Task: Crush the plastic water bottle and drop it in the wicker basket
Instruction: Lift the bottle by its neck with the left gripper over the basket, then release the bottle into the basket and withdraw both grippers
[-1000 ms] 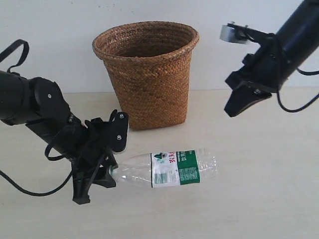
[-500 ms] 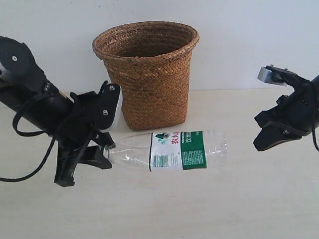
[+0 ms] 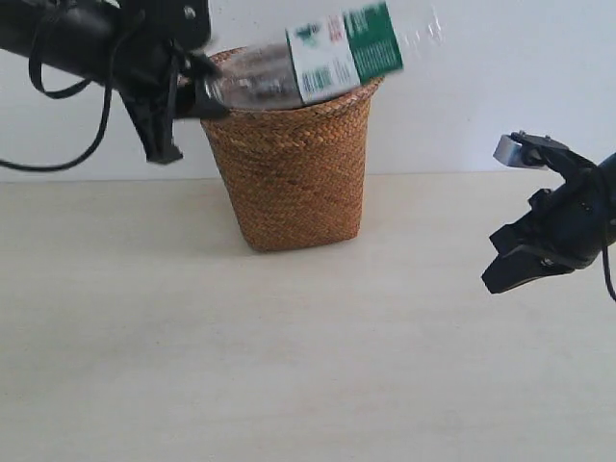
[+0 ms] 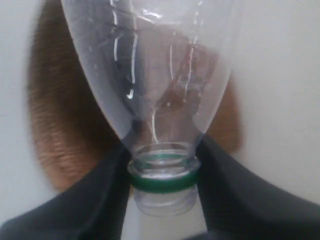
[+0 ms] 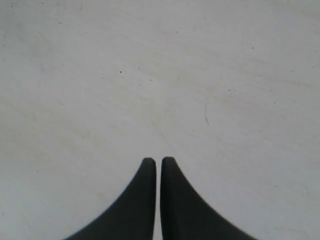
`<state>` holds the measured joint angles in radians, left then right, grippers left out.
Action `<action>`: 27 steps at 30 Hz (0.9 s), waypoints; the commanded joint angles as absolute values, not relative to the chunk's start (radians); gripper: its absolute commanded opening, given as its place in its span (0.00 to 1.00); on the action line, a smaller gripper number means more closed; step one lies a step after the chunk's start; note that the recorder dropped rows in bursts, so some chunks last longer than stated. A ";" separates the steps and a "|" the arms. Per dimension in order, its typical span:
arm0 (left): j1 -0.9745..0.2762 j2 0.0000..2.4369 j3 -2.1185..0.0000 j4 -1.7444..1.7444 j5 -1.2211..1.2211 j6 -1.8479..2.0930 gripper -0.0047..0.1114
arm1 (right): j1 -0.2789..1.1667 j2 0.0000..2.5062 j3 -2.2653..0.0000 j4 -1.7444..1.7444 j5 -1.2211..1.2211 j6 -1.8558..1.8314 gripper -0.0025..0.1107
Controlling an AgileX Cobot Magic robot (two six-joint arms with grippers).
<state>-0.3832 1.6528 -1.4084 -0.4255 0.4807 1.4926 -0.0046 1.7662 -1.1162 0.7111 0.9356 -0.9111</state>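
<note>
As the wrist view shows, left gripper [image 4: 163, 152] pinches bottle [image 4: 150, 75] neck.

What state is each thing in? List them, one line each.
plastic water bottle: held aloft by its neck, tilted, at the basket's rim.
wicker basket: upright, bottle not yet inside.
left gripper: shut on the bottle's neck.
right gripper: fingers shut, empty.

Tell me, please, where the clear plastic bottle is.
Exterior view, top centre: the clear plastic bottle hangs over the brown wicker basket, neck in the left gripper.
</note>
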 commanded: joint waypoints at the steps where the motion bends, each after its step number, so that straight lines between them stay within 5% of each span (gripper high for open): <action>1: -0.361 1.701 -1.419 -0.428 0.189 1.519 0.50 | -0.009 1.756 -1.116 0.735 0.934 -0.929 0.02; 3: -0.361 1.731 -1.419 -0.430 0.094 1.514 0.80 | -0.009 1.756 -1.116 0.754 0.934 -0.944 0.02; 5: -0.361 1.751 -1.419 -0.425 0.075 1.513 0.97 | -0.009 1.756 -1.116 0.767 0.943 -0.944 0.02; 17: -0.361 1.688 -1.419 -0.430 0.112 1.454 0.97 | -0.009 1.756 -1.116 0.831 0.938 -0.959 0.02; 19: -0.359 1.665 -1.419 -0.430 0.181 1.420 0.89 | -0.008 1.756 -1.116 0.843 0.935 -0.959 0.02; 21: -0.353 1.644 -1.419 -0.428 0.262 1.405 0.71 | -0.003 1.756 -1.118 0.855 0.919 -0.959 0.02; 25: -0.346 1.605 -1.419 -0.429 0.395 1.375 0.15 | 0.033 1.756 -1.118 0.856 0.870 -0.948 0.02; 27: -0.344 1.588 -1.419 -0.422 0.458 1.374 0.10 | 0.060 1.756 -1.118 0.848 0.841 -0.948 0.02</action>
